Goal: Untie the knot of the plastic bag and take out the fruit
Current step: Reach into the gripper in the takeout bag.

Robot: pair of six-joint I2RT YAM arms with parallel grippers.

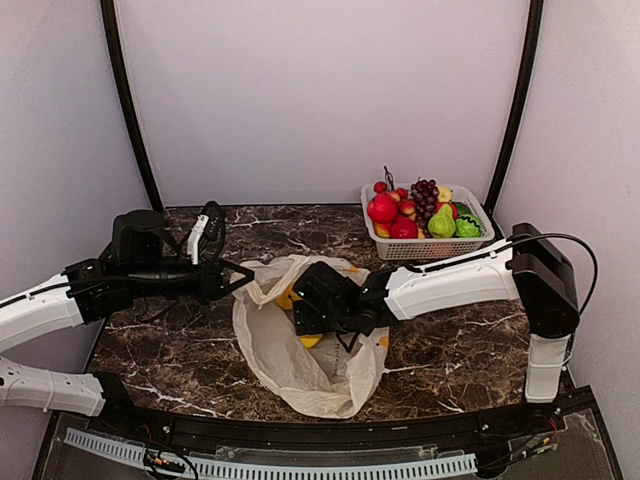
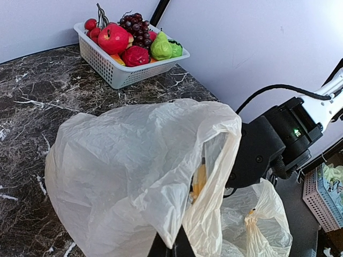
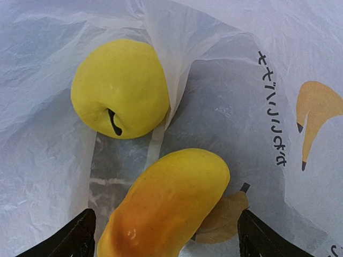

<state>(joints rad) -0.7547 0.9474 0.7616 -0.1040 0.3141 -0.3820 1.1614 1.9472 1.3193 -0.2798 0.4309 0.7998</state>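
I'm pinching the thin, crinkly plastic bag (image 1: 300,375), lower centre of the top view, by its mouth, left gripper (image 2: 170,247) clamped on the film. The right gripper (image 3: 166,235) is hovering wide apart over a glossy oblong mango (image 3: 166,203), bottom centre of its view; a round yellow apple (image 3: 120,88) is lying upper left. I should straddle the mango's narrow width, keeping film out.
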